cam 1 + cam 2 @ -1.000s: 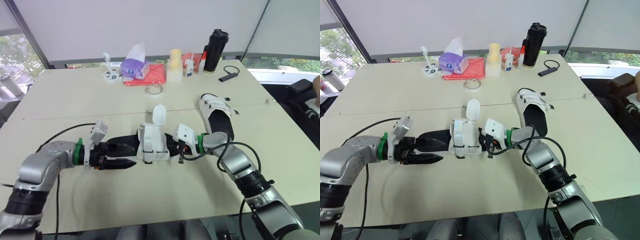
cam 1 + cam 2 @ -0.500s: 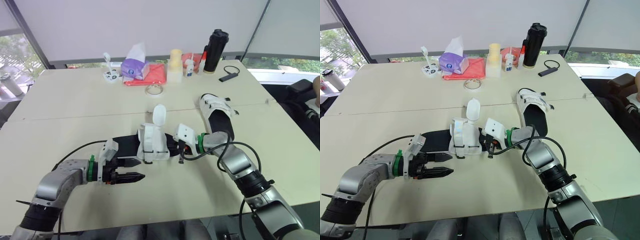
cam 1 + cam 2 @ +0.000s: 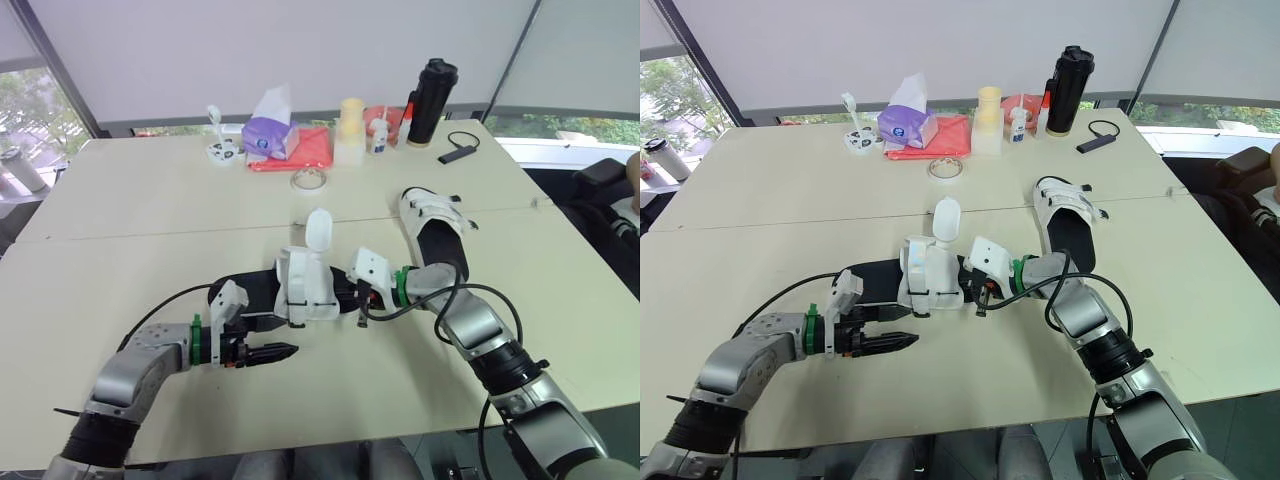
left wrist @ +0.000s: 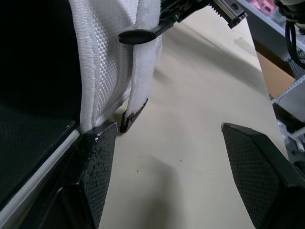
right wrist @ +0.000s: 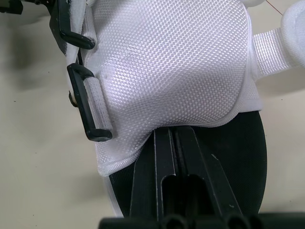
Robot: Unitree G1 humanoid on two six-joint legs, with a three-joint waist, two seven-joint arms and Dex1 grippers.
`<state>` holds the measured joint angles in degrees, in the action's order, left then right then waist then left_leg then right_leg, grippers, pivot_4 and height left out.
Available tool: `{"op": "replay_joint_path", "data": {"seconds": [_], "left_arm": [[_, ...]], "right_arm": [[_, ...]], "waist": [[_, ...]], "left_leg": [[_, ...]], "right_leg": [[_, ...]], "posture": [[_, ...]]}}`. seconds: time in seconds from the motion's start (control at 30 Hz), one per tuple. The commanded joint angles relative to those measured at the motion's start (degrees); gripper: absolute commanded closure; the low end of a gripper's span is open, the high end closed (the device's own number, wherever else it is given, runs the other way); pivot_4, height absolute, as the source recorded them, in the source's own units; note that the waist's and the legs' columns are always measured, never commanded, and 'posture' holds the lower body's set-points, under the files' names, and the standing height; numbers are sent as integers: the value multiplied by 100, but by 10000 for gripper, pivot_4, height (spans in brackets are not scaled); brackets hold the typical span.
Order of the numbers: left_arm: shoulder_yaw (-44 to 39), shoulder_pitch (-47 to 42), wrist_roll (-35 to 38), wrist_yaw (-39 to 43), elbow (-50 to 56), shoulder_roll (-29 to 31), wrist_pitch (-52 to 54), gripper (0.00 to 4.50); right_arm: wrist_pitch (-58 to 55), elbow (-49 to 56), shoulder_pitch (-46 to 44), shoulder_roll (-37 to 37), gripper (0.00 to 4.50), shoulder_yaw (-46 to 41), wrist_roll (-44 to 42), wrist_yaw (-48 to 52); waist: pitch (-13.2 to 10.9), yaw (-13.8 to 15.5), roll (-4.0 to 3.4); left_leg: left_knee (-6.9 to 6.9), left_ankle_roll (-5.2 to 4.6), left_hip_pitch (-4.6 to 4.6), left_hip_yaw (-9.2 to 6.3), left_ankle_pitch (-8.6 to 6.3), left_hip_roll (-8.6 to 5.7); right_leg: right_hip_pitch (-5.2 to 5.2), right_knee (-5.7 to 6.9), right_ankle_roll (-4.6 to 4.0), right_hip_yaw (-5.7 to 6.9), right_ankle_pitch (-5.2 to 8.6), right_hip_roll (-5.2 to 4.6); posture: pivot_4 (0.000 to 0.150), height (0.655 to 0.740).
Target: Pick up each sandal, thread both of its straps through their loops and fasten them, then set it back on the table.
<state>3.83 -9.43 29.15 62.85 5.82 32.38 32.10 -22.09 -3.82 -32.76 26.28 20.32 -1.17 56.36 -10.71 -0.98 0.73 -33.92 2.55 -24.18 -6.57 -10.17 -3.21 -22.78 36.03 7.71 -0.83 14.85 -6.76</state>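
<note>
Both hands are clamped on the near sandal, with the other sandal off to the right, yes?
No: only the right hand is clamped on the near sandal. The left hand is open beside it, fingers apart over bare table, as the left wrist view shows. The other sandal does lie right.

A white-mesh sandal (image 3: 305, 290) with a black footbed lies flat at mid-worktop (image 3: 150, 200), one strap (image 3: 318, 228) standing upright, unfastened (black loops (image 5: 90, 117) sit along the upper's edge). A second sandal (image 3: 437, 225) lies apart to its right, white straps across its black footbed.
</note>
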Motion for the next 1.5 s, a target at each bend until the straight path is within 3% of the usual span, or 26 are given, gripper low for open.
{"op": "replay_joint_path", "data": {"seconds": [0.03,0.67,0.77,0.93,0.97,1.5], "left_arm": [[23,-5,-13,-124,147,-89,-111,8893],[301,-150,29,-317,238,-370,15,8893],[246,-160,90,-329,210,-368,74,16962],[153,-135,175,-343,246,-332,164,41707],[129,-110,198,-328,270,-301,187,44600],[141,687,838,783,1374,1117,673,44600]], "right_arm": [[-88,-171,88,27,45000,162,146,-6],[-96,-139,110,28,45000,153,166,-30],[-84,-135,119,31,45000,167,179,-34],[-55,-163,105,27,45000,174,186,-31],[-52,-165,103,26,45000,176,187,-29],[-36,-188,76,26,45000,198,189,17]], "waist": [[0,1,0],[0,1,0],[0,0,0],[0,0,0],[0,5,0],[0,-12,-1]], "left_leg": [[0,0,0,0,0,0],[0,0,-1,0,0,-1],[0,1,-1,1,-1,-1],[0,0,-1,0,0,-1],[0,1,-1,0,0,-1],[6,8,-16,1,-5,2]], "right_leg": [[0,0,0,0,0,0],[0,-1,0,0,0,0],[0,-2,0,0,0,0],[0,-2,0,0,0,0],[0,-2,0,0,0,0],[-40,-6,-6,-1,3,-3]], "posture": [[1500,7400],[1500,7400],[1500,7400],[1500,7400],[1500,7400],[1500,7400]]}}
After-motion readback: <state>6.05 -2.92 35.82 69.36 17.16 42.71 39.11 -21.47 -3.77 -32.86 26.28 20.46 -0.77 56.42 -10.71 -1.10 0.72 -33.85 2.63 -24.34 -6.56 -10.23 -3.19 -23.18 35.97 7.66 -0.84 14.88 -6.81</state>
